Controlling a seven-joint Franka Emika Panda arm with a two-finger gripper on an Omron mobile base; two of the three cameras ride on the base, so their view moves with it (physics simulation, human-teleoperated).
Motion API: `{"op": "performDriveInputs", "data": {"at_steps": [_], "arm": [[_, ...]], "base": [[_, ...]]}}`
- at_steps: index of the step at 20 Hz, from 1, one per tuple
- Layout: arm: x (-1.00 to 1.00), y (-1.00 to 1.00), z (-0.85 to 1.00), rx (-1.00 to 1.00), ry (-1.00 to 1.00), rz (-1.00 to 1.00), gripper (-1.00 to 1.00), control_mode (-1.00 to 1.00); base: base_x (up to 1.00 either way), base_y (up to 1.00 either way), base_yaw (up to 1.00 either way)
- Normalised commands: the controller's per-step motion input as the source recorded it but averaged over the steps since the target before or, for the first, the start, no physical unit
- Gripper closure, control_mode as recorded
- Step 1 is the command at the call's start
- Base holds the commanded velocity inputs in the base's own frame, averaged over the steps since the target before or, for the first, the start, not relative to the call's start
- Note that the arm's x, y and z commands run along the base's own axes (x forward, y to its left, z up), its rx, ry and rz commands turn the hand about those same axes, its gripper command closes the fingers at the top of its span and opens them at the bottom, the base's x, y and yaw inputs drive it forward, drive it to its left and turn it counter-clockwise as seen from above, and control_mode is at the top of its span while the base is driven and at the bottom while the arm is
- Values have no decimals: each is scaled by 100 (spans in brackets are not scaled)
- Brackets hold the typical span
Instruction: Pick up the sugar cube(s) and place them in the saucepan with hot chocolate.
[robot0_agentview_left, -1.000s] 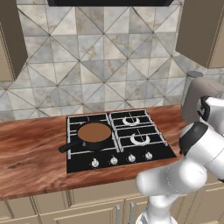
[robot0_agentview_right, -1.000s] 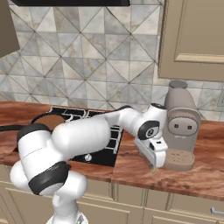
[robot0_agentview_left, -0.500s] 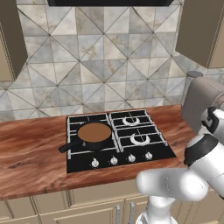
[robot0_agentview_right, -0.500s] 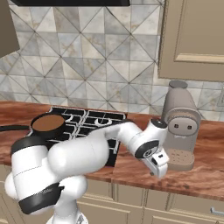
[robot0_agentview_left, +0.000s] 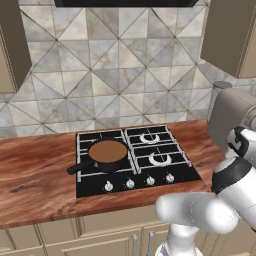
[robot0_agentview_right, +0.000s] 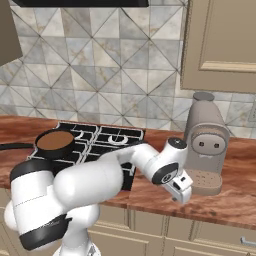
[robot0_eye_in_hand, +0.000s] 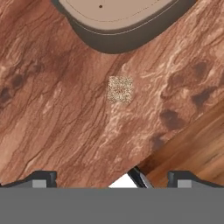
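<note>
Gripper (robot0_agentview_right: 182, 187) hangs low over the wooden counter (robot0_eye_in_hand: 57, 113) in front of the coffee machine (robot0_agentview_right: 205, 145), and in the hand view its two dark fingertips (robot0_eye_in_hand: 39, 178) sit wide apart at the bottom edge with nothing between them — open and empty, as we read it. The sugar cube (robot0_eye_in_hand: 120, 89) lies on the bare wood just short of the coffee machine's base (robot0_eye_in_hand: 122, 26), close to it but not touching, and it sits ahead of the fingers rather than between them. So the step in hand, in our judgement, is the approach and grasp: we want to bring the hand forward until the cube is centred in the gap, square the fingers to two of its flat faces, and only then come down. The cube looks small and crumbly, so we would close gently and keep clear of the machine's base, which leaves little room on that side; the counter edge (robot0_eye_in_hand: 192, 144) is near on the other. The saucepan with hot chocolate (robot0_agentview_left: 107, 152) stands well apart, on the front left burner of the stove (robot0_agentview_left: 134, 160) with its handle pointing out to the left — a long carry across the counter, which we would make with the cube held level and released low over the brown liquid.
</note>
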Motion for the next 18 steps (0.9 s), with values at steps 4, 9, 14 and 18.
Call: {"op": "performDriveInputs", "data": {"at_steps": [4, 9, 14, 18], "arm": [[26, -36, -24, -1, 0, 2, -100, -100], [26, -19, -14, 0, 0, 0, -100, -100], [22, 0, -8, 0, -1, 0, -100, -100], [-1, 0, -10, 0, -3, 0, -100, -100]], "base": [[0, 0, 0], [0, 0, 0], [0, 0, 0], [0, 0, 0]]}}
